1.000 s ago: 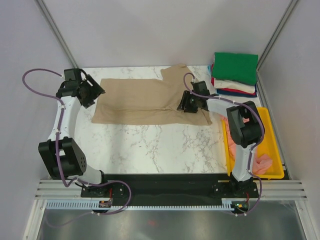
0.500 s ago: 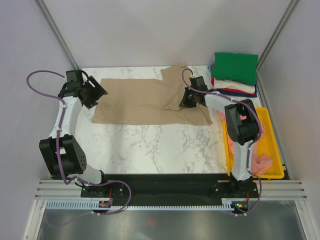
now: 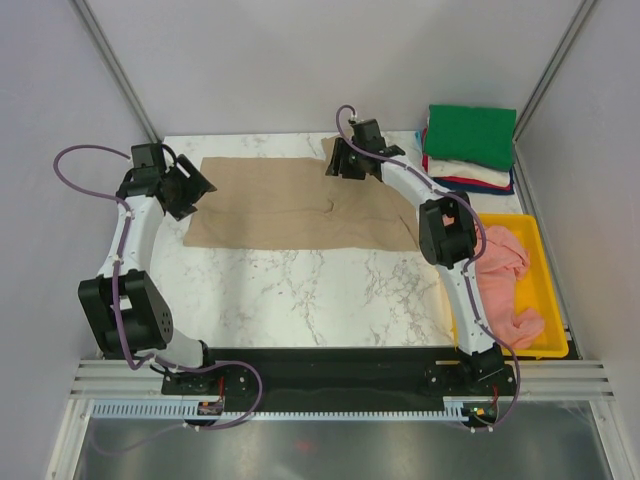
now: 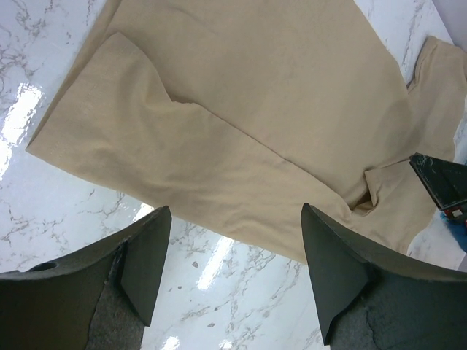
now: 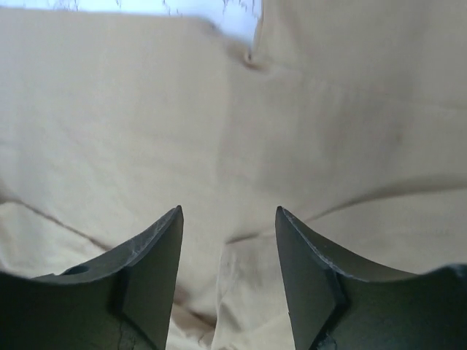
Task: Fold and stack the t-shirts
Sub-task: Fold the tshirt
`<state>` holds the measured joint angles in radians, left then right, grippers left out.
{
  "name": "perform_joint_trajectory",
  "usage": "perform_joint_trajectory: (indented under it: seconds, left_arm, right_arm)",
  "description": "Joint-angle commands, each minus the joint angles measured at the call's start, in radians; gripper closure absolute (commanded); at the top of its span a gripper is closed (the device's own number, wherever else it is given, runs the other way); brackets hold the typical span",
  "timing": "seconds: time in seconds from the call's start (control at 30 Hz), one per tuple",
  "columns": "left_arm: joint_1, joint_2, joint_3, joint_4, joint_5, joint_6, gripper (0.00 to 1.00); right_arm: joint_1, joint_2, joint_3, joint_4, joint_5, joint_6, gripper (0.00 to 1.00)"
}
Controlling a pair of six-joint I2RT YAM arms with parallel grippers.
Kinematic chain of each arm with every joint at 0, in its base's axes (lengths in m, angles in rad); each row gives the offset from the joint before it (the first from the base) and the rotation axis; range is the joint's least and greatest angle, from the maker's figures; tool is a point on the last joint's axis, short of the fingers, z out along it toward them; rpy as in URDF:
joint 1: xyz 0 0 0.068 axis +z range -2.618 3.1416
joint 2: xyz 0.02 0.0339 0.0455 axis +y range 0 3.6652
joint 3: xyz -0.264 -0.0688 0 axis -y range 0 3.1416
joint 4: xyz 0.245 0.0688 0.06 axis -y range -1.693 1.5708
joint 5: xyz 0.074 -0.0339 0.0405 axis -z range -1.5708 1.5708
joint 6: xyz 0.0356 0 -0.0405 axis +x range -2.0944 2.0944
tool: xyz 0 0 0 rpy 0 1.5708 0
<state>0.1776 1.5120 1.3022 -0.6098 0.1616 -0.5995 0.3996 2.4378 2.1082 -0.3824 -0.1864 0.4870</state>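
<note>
**Top view.**
- Tan shirt [image 3: 290, 200]: spread on the far centre of the table [image 3: 300, 290]; appears partly folded lengthwise.
- Left gripper [image 3: 192, 185]: at the shirt's left edge.
- Right gripper [image 3: 338, 162]: over the far right sleeve.
- Stack [image 3: 470, 140]: folded shirts in the far right corner, green on top.
- Pink shirt [image 3: 500, 270]: heaped unfolded in the tray [image 3: 540, 240], on the right.

**Left wrist view.** Left gripper gapes wide and holds nothing, above the shirt's edge.

**Right wrist view.** Right gripper is wide apart and empty, low over tan fabric.

**Progress.** Several shirts are stacked. The tan one looks mid-fold, and the pink one waits.
</note>
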Motion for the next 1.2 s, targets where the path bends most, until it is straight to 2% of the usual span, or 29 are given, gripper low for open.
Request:
perform_joint_trajectory:
  seconds: [0.0,0.17,0.3,0.37,0.47,0.6,0.7,0.9,1.17]
  left_arm:
    - [0.005,-0.009,-0.004,0.038,0.027,0.020,0.21]
    - [0.005,0.008,-0.011,0.041,0.027,0.017,0.21]
    - [0.028,0.040,-0.032,0.044,0.035,-0.020,0.20]
    - [0.069,0.074,-0.072,0.057,0.082,-0.048,0.18]
    - [0.121,0.144,-0.115,0.108,0.194,-0.092,0.18]
    - [0.126,0.209,-0.127,0.113,0.204,-0.109,0.19]
    - [0.128,0.244,-0.145,0.111,0.174,-0.121,0.19]
    - [0.129,0.225,-0.153,0.096,0.047,-0.108,0.19]
    - [0.129,0.298,-0.116,0.082,-0.020,-0.072,0.19]
  right_arm:
    - [-0.011,0.043,0.128,-0.085,0.038,-0.060,0.37]
    - [-0.038,-0.051,0.075,-0.072,0.064,-0.070,0.37]
    - [-0.045,-0.239,-0.137,-0.055,0.182,-0.058,0.37]
    - [-0.050,-0.376,-0.319,-0.049,0.261,-0.024,0.36]
    - [-0.050,-0.563,-0.618,0.012,0.268,0.024,0.36]
    - [-0.051,-0.747,-0.993,0.080,0.268,0.062,0.36]
    - [-0.057,-0.839,-1.140,0.128,0.251,0.061,0.36]
    - [-0.100,-0.876,-1.277,0.201,0.225,0.062,0.35]
    - [-0.165,-0.755,-1.288,0.298,0.188,0.067,0.35]
